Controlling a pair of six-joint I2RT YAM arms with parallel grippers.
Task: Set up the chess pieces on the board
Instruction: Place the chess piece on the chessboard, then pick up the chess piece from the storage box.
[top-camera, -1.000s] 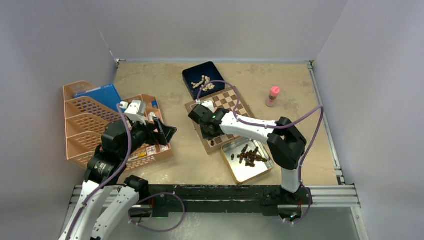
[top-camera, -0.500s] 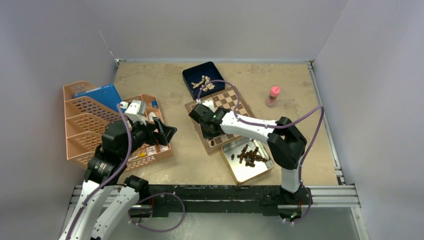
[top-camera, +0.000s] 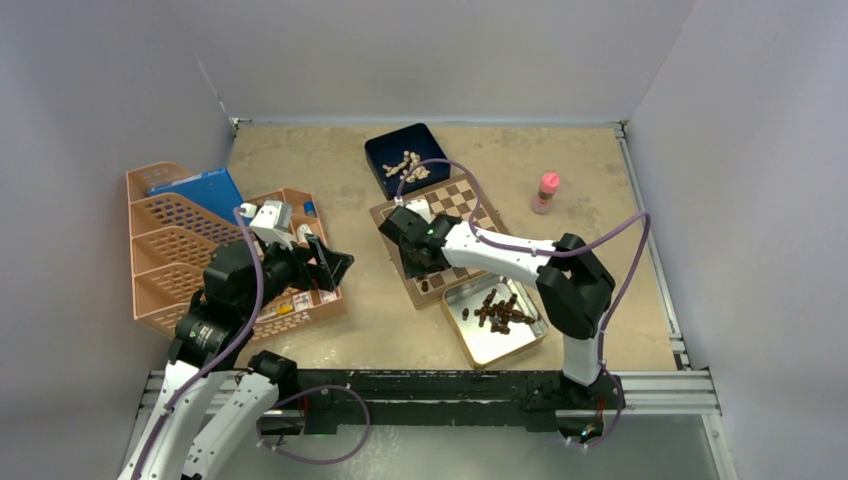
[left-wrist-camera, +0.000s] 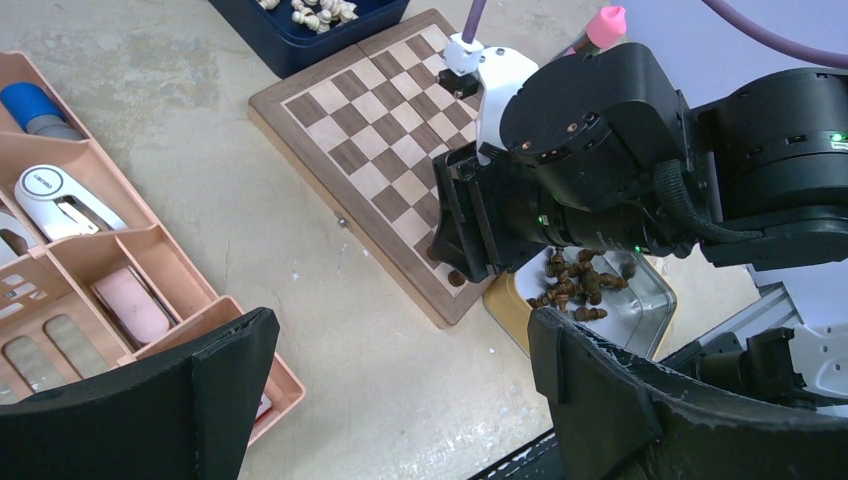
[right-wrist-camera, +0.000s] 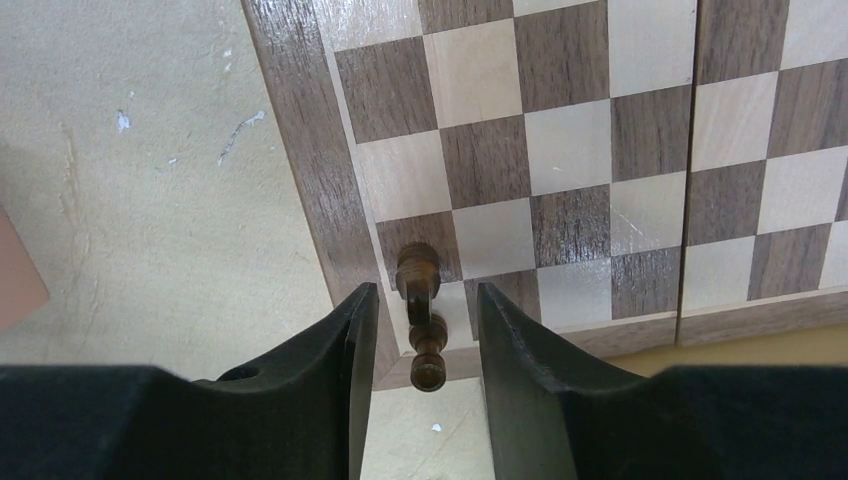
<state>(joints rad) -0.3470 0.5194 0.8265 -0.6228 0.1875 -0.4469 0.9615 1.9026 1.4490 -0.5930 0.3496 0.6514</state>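
Right wrist view showed the right gripper low over one corner of the board. Its jaws were spread with a gap on each side, pinching nothing. Between them sat two dark men: one piece on the outermost squares and a second piece just beside it at the border strip. Whether each stood upright could not be told from that angle.

Across the last second the top external view showed almost no change. The right arm had barely shifted over that corner, and the heap of chess pieces in the silver tin looked the same. That stillness, with the jaws parted, suggested a placement just finishing or being checked, not a fresh pick.

The left gripper had stayed above the desk by the orange tray, with its jaws wide apart and empty. With nearly all the dark men off the board, the setup appeared barely begun.
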